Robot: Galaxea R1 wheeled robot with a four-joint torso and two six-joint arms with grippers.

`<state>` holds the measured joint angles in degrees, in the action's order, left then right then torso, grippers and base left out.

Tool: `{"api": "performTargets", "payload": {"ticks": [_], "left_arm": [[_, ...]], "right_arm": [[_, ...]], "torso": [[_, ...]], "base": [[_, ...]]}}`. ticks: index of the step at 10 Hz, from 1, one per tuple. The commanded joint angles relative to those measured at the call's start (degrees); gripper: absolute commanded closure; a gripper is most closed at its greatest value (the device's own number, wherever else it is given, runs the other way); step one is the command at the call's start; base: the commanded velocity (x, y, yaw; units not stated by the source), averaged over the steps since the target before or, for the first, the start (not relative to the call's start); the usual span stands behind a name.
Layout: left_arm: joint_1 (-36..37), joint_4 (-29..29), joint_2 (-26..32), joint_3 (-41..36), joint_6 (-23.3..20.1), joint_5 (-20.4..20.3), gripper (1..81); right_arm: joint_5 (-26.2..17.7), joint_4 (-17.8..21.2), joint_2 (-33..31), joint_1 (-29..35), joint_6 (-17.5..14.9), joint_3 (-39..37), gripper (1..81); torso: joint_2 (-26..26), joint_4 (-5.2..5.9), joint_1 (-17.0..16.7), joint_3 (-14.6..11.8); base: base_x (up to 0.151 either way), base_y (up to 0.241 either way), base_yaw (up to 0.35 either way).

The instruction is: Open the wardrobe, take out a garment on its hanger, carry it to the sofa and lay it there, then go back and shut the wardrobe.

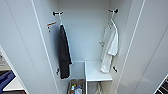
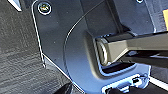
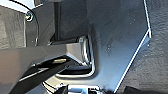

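Two doors of the wardrobe (image 1: 140,47) stand swung wide, interior fully exposed in the head view. Garment (image 1: 109,47), the white short-sleeved shirt, hangs on its hanger (image 1: 112,22) from a black hook (image 1: 113,11) at the upper right corner of the wardrobe's back wall, its hem trailing down to the right edge of a white inner shelf (image 1: 96,72). A long black garment (image 1: 63,53) hangs from the matching hook (image 1: 57,13) at the upper left. Below the shelf's left edge sits a basket (image 1: 76,87) with small coloured items; contents too blurred to name. A patch of blue shows at the lower left past the left door; cannot say what it is. Both wrist views give the robot's own dark plate and jointed bar over dark carpet (image 2: 17,50); the fingers of both arms are wide and not holding anything. Judgement: doors are open, shirt not yet taken. Risks from here: the hanger's hook is thin and sits close under the black hook, so a lift that is not clear upward could snag it; thin fabric could slide off the hanger if tilted; the hem may drag on the shelf edge; a reach too far left would meet the wrong garment.
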<state>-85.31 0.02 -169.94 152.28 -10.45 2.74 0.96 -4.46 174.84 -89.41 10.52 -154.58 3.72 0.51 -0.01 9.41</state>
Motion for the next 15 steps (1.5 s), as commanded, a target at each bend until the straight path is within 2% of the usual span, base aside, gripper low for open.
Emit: {"api": "performTargets", "payload": {"ticks": [1, 11, 15], "left_arm": [[3.08, -0.73, -0.49, 1.97, -1.24, 2.97, 1.0], [3.00, -0.73, -2.34, 2.49, -1.59, 2.88, 1.0], [2.91, -0.73, -2.34, 2.49, -1.59, 2.88, 1.0]], "right_arm": [[-3.60, -2.13, 0.63, 1.11, -0.06, -0.36, 1.0], [-2.81, -2.48, 0.80, 1.02, -0.68, -0.54, 1.0], [-2.72, -2.48, 0.80, 1.02, -0.68, -0.54, 1.0]], "torso": [[0.00, 0.00, 0.01, 0.00], [0.00, 0.00, 0.01, 0.00], [0.06, 0.00, 0.01, -0.05]], "base": [[0.000, 0.000, 0.000], [0.000, 0.000, 0.000], [0.086, 0.000, 0.000]]}}
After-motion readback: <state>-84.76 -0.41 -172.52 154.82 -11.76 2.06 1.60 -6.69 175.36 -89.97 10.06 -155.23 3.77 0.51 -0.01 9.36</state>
